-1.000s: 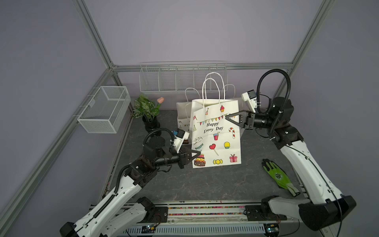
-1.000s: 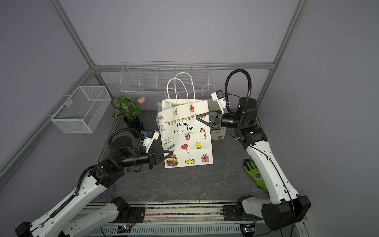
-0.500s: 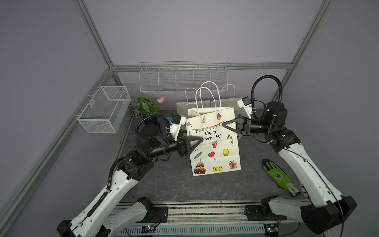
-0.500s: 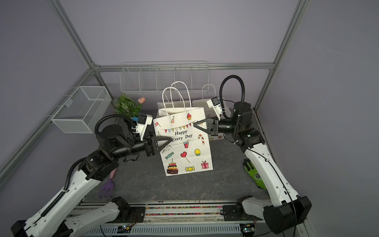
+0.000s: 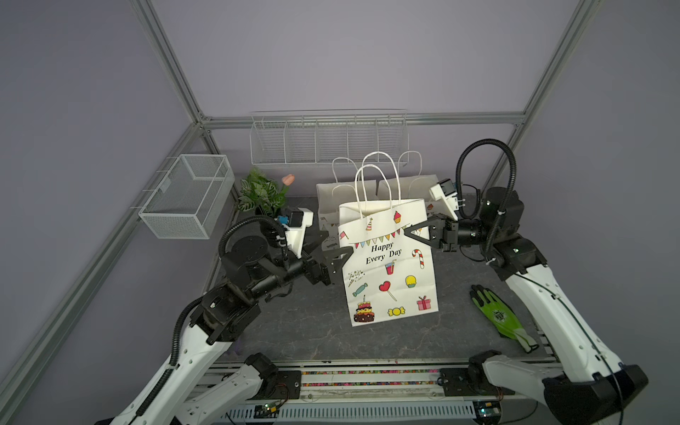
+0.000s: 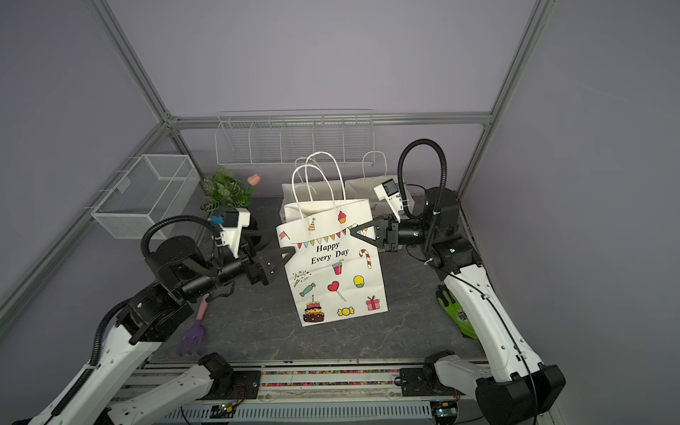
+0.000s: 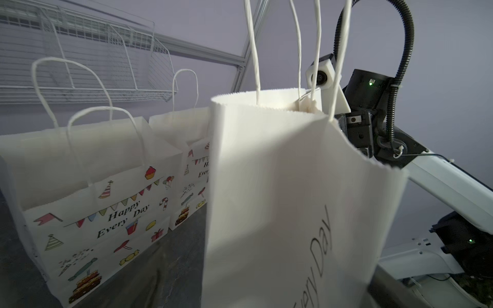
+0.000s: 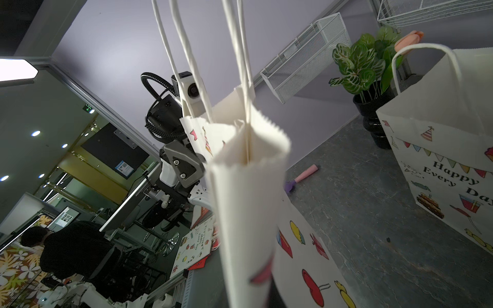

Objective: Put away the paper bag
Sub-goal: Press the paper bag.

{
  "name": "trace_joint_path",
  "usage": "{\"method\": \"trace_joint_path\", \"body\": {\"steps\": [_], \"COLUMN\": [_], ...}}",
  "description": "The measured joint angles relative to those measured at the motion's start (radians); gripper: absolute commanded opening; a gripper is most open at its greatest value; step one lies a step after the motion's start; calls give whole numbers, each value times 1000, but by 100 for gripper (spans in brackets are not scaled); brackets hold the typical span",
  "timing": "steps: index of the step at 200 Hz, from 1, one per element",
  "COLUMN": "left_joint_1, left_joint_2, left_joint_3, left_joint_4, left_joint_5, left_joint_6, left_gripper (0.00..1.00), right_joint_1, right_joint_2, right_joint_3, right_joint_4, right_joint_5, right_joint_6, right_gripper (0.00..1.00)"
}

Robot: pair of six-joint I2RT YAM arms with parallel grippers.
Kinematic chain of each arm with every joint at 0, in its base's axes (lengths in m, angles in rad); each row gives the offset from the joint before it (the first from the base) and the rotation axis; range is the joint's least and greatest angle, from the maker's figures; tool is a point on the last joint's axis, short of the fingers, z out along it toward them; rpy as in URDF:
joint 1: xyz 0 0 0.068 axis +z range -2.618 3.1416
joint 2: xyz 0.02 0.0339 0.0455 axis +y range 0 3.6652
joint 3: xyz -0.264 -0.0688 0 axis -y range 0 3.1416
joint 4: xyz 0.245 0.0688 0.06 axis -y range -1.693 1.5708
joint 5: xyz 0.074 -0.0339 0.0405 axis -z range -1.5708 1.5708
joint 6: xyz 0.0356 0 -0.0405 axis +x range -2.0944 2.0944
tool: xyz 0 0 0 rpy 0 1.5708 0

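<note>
The white paper bag (image 5: 390,272) with twisted-cord handles, party pictures and the words "Happy Every Day" stands upright over the middle of the dark grey marbled table (image 5: 294,323), leaning slightly; whether its bottom touches the surface cannot be told. The right arm rises from its base at the front edge, slants back and inward to a bent elbow, then runs level toward the robot's left. There the right gripper (image 5: 406,232) has its fingers pressed together on the bag's upper side edge, and the right wrist view shows the paper squeezed flat at that pinch. The left arm climbs from its front base to a raised elbow and reaches level toward the opposite side of the bag. The left gripper (image 5: 340,255) has its fingers spread apart at that edge, with no pinch on the paper in both top views. Behind the bag, 2 similar printed bags (image 5: 327,198) stand side by side below a white wire wall rack (image 5: 327,140). A green work glove (image 5: 496,316) lies flat beside the right arm, and a purple toy rake (image 6: 193,336) lies under the left forearm.
</note>
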State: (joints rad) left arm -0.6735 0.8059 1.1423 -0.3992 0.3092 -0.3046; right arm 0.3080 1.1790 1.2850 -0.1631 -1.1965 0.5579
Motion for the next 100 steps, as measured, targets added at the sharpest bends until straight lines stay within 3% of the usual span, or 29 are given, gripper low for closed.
{"method": "trace_joint_path", "body": {"steps": [52, 100], "left_joint_1": [102, 159], "left_joint_2": [-82, -52], "left_joint_3": [-65, -171], "left_joint_4": [21, 195], "left_joint_5": [13, 274], "left_joint_6": [-1, -64], "left_gripper": [100, 100], "right_joint_1": [7, 19], "right_joint_2": [32, 83], "right_joint_3": [-10, 74], "right_joint_4": [165, 207], "right_joint_5": [-131, -178], "right_joint_6": [86, 114], "right_gripper": [7, 7]}}
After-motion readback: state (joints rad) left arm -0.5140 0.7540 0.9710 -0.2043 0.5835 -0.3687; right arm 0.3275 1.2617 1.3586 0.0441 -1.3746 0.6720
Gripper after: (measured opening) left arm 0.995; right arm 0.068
